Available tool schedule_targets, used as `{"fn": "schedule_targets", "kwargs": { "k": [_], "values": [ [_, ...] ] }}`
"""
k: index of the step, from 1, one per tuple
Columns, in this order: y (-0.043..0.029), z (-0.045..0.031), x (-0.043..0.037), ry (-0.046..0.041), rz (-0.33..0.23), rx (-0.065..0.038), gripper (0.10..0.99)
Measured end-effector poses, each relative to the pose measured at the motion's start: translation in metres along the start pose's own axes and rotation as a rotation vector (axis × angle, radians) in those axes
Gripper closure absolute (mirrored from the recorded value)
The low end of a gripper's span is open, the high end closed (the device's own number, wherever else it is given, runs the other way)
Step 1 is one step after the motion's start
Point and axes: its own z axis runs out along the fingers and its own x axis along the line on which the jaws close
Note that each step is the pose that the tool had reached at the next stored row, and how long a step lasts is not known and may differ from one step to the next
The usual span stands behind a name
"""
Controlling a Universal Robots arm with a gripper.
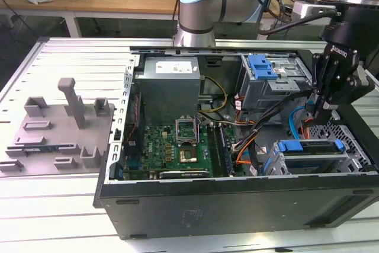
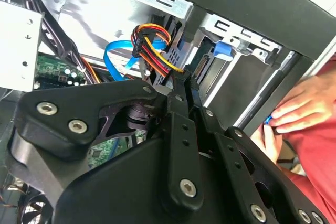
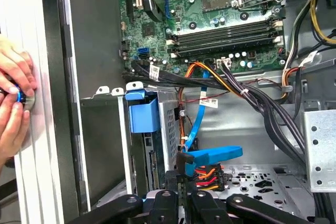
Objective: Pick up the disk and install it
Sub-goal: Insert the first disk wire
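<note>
Your arm hangs upright into the case (image 1: 237,197), pincer (image 1: 320,113) closed on a cable's connector, tips slightly apart, just beside the case's corner drive bay, cables (image 3: 262,103) crowding close, case wall alongside.

The exterior view looks steeply down from the desk (image 1: 53,217) edge opposite the arm's base (image 1: 198,10), taking in the whole open computer case (image 1: 237,197). Both wrist views peer closely past the gripper (image 2: 185,85) into its drive-bay corner, sharing the blue cable (image 3: 197,119) and motherboard (image 3: 210,14).
</note>
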Motion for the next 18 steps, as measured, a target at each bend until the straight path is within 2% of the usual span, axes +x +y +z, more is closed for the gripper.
{"fn": "schedule_targets", "kwargs": {
  "k": [1, 5, 8, 13, 15, 17, 18],
  "values": [
    [-0.0001, 0.0000, 0.0013, -0.0089, 0.000, -0.001, 0.922],
    [-0.0007, -0.0008, 0.0082, -0.0541, -0.001, -0.005, 0.922],
    [-0.0010, -0.0013, 0.0122, -0.0760, -0.001, -0.007, 0.922],
    [-0.0017, -0.0017, 0.0196, -0.1183, -0.002, -0.011, 0.922],
    [-0.0020, -0.0017, 0.0226, -0.1324, -0.003, -0.012, 0.922],
    [-0.0023, -0.0015, 0.0254, -0.1425, -0.006, -0.012, 0.922],
    [-0.0024, -0.0015, 0.0258, -0.1438, -0.010, -0.012, 0.922]
  ]
}}
